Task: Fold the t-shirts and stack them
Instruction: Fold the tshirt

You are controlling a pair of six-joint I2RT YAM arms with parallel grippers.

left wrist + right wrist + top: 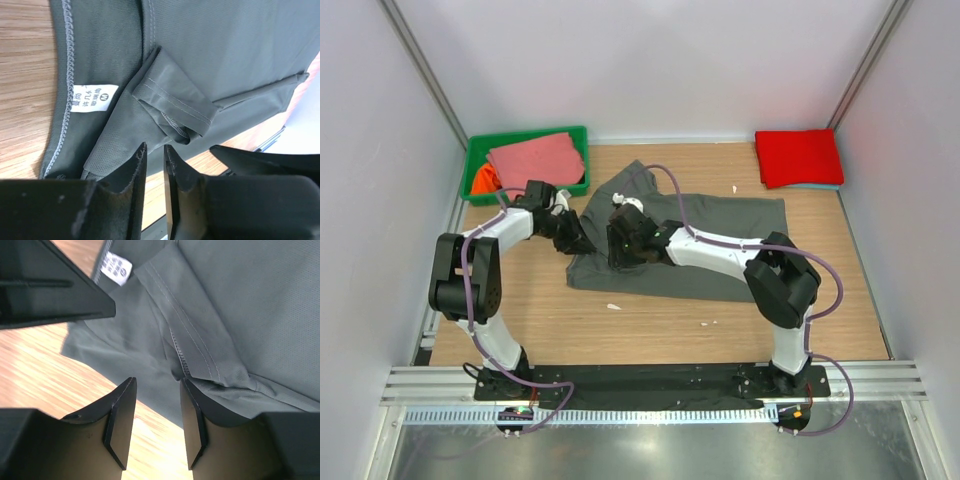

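Note:
A dark grey t-shirt (pixel 735 213) lies spread across the middle of the table, with its white neck label (pixel 90 97) and a folded sleeve hem (pixel 175 95) in the left wrist view. My left gripper (pixel 578 240) hovers at the shirt's left edge; its jaws (pixel 155 146) stand a narrow gap apart with nothing between them. My right gripper (pixel 618 250) sits close beside it over the same sleeve, open and empty (pixel 157 380). A folded red shirt (pixel 798 157) lies on a light-blue one (pixel 823 186) at the back right. Salmon-pink (pixel 533 160) and orange (pixel 483 180) shirts lie in the bin.
The green bin (pixel 525 134) stands at the back left. Small white scraps (pixel 613 306) lie on the wooden table (pixel 650 330) in front of the shirt. White walls close in both sides and the back. The left gripper's black body (pixel 50 285) fills the right wrist view's top left.

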